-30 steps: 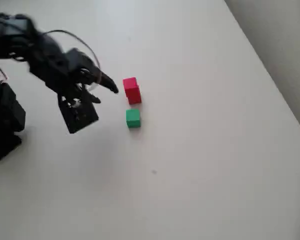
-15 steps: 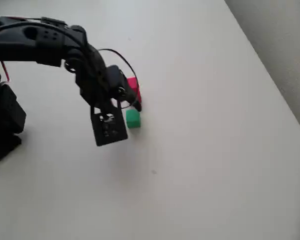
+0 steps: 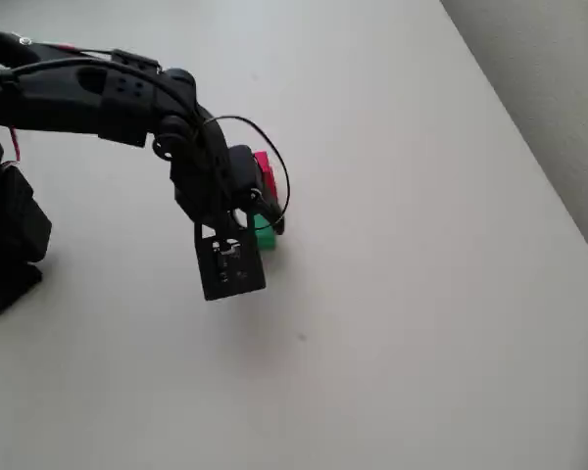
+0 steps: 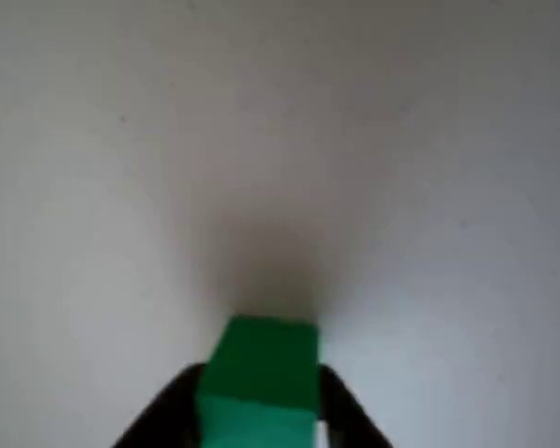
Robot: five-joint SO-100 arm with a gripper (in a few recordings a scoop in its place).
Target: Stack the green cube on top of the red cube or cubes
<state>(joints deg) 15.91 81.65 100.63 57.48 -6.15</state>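
The green cube (image 3: pixel 266 238) rests on the white table, mostly covered by my black gripper (image 3: pixel 268 225) in the overhead view. In the wrist view the green cube (image 4: pixel 261 383) fills the bottom centre, and my black fingers (image 4: pixel 173 415) press against its two sides. The gripper (image 4: pixel 259 411) is shut on the cube. Just behind it in the overhead view a strip of red cube (image 3: pixel 265 174) shows beside the wrist; the arm hides the rest, so I cannot tell how many red cubes there are.
The arm's base (image 3: pixel 5 245) stands at the left edge of the white table (image 3: pixel 402 323). The table's right edge runs diagonally from the top centre to the right side, with grey floor (image 3: pixel 559 88) beyond it.
The arm has swung right and down from beside the red cube until the gripper sits over the green cube. The fingers now hold its sides. Neither cube has shifted.
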